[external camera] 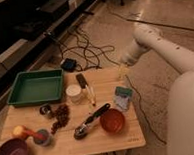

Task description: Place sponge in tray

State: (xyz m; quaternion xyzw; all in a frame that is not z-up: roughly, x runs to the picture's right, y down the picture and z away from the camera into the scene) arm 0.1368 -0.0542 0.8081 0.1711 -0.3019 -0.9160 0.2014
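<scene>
Tool (122, 70) over table (120, 138): one tray (35, 73), sponge (123, 92), two bowls (112, 121) (13, 154).

The pale wooden table (110, 141) carries a deep green rectangular plastic tray (35, 87), a teal-topped sponge with a pale grey underside (123, 96), a white round tub (74, 92), a red-orange round bowl (112, 120), a purple round bowl (10, 154) and a black-handled silvery scoop (90, 123). The cream-coloured pincer (122, 70) hangs over the table's far edge, on a glossy white arm (161, 43). Black cables (83, 49) cross the speckled beige floor (151, 10).
</scene>
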